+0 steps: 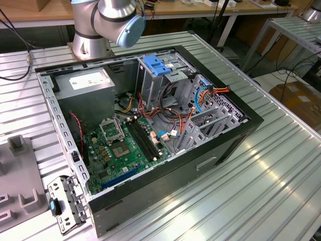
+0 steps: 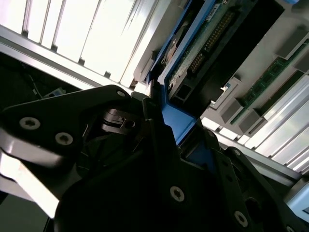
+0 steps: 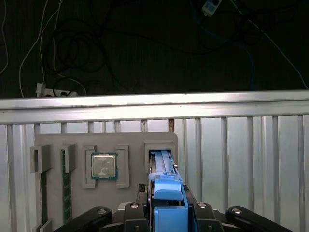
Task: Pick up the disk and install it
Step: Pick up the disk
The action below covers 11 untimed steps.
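In the exterior view, the open computer case (image 1: 165, 186) lay in the middle of the ribbed bench (image 1: 261, 191). A blue bracket (image 1: 157, 66) sat on top of its drive cage (image 1: 173, 85), toward the far edge. A grey tray (image 1: 20, 170) rested at the bench's edge on the exterior view's left, and the arm (image 1: 108, 20) rose from the far side. In the second wrist view, the gripper (image 2: 161, 113) had its black fingers (image 2: 120, 104) pressed together on the blue rail (image 2: 176, 121) of the disk (image 2: 207, 43). The disk ran away from them edge-on, its circuit side and connector pins showing. In the first wrist view, the disk (image 3: 163, 162) stood on edge in a slot of the tray (image 3: 130, 150), near the bench's far edge. Neighbouring pockets held a processor chip (image 3: 104, 166) and a memory stick (image 3: 65, 183). The gripper (image 3: 166, 212) pinched the disk's upper rail from both sides. We judged the pick-up step to be in hand, with the grasp made. We could not tell whether the disk had begun to leave its slot. In our judgement, clearing it would call for a firm hold and a pull straight along the slot walls, because tilting could jam the rail.
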Available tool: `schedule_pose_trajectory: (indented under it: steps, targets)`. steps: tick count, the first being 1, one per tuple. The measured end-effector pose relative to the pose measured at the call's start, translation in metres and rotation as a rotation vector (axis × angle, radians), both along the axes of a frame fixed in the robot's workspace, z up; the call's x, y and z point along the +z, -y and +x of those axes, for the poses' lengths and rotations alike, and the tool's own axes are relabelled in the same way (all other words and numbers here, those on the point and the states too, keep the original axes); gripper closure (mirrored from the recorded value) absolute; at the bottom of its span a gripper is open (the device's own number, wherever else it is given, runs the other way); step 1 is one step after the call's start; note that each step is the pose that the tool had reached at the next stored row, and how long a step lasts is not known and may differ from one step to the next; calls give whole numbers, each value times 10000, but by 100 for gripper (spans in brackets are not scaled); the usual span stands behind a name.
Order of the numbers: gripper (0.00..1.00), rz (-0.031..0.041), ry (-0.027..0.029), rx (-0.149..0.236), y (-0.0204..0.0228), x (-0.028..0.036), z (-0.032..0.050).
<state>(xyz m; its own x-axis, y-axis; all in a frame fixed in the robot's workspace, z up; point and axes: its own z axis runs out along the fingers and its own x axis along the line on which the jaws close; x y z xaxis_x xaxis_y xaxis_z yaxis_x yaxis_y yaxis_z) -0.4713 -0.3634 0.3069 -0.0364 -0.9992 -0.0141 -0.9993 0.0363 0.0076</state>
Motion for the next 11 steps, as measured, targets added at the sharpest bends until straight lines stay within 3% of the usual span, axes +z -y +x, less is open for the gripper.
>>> schedule_pose_trajectory:
  steps: [11]
  targets:
    - [63,1,0,0,0,132,0]
